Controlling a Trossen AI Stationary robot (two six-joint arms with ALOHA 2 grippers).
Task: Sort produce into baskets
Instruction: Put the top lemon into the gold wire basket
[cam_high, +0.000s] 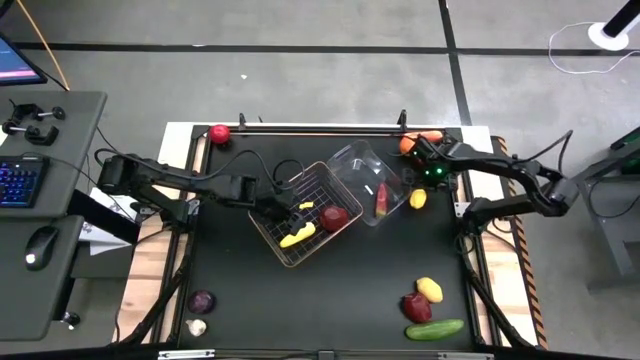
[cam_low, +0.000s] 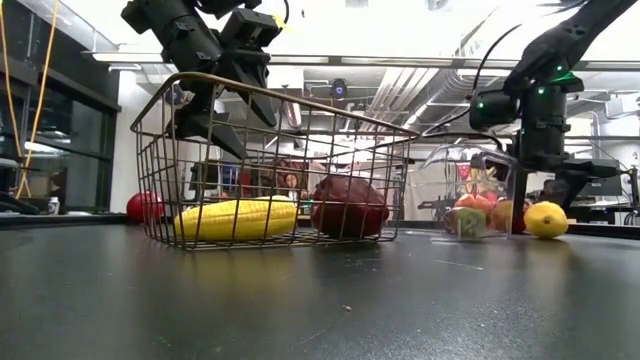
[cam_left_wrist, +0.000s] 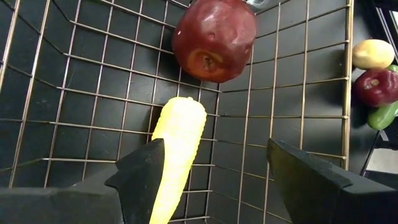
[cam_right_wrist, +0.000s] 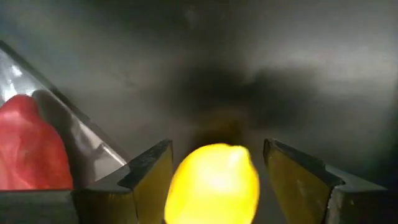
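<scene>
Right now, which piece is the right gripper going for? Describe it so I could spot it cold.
Find the clear tub at the table's middle, beside the wire basket. Just outside the tub, on its right-arm side, a lemon lies on the black tabletop, between the fingers of the open right gripper. It is small, yellow and alone, unlike the potato in the front cluster.

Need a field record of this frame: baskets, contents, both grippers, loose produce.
wire basket: corn cob, red apple
clear tub: a red item inside
left gripper: open, above the corn cob
right gripper: open, fingers either side of a lemon beside the tub
loose, near edge: potato, apple, cucumber, onion, garlic
</scene>
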